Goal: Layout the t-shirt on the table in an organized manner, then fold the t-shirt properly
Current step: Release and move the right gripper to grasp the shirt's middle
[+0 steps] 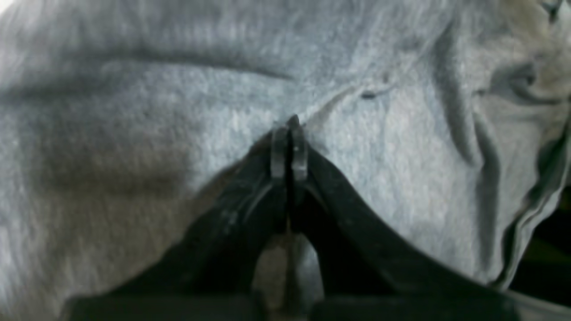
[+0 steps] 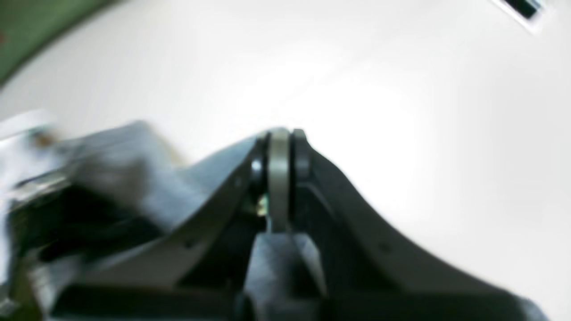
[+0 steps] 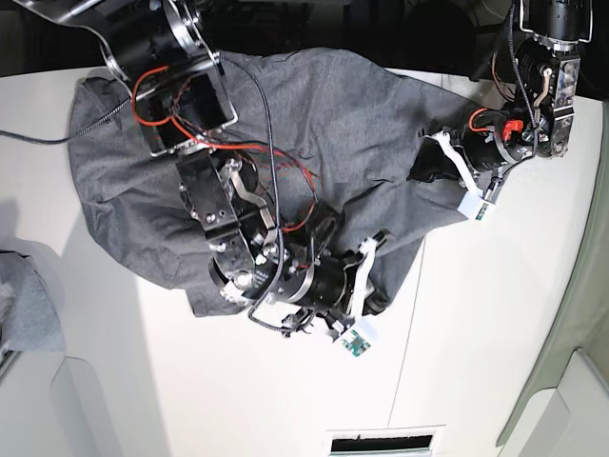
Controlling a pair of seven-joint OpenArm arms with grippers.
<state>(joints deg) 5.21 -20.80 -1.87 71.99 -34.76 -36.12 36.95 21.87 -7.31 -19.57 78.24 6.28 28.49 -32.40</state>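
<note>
No readable text, labels or numbers anywhere; wrist views perhaps too blurred to tell

One t-shirt (image 3: 333, 124), one table (image 3: 476, 333), two arms, one smaller grey cloth bunch (image 3: 29, 305)

I see the t-shirt (image 3: 314, 124) as soft, matt heathered cloth; the table (image 3: 495, 333) looks smooth, faintly glossy white.

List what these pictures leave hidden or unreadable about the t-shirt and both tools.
- Base: the right tool tip, hidden by its own arm.
- Right wrist: motion blur; what the shut tool pinches is unclear.
- Left wrist: the t-shirt fills the frame; its edges are cut off.
</note>
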